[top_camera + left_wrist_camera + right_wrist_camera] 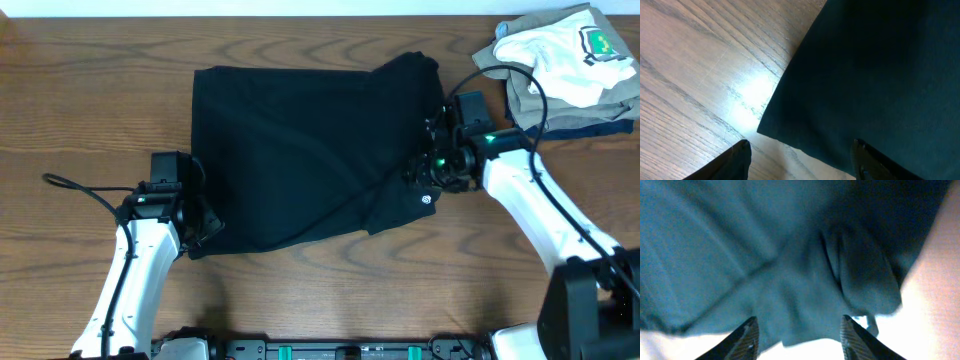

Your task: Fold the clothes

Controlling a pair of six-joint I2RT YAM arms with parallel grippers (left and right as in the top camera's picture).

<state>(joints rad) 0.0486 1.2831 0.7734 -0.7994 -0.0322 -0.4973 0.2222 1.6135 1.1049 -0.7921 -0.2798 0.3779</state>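
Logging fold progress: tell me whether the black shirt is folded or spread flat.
Partly folded. The black shirt lies as a rough rectangle with no sleeves spread out, but its right side is bunched and uneven.

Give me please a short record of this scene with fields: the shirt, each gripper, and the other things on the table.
shirt: black polo shirt, spread on the wooden table, right side bunched
logo: small white logo near the shirt's lower right edge
left gripper: open, at the shirt's lower left corner
right gripper: open, over bunched cloth at the shirt's right edge
other items: white garment with green crest, on a khaki and navy pile, far right corner
folding: not yet finished
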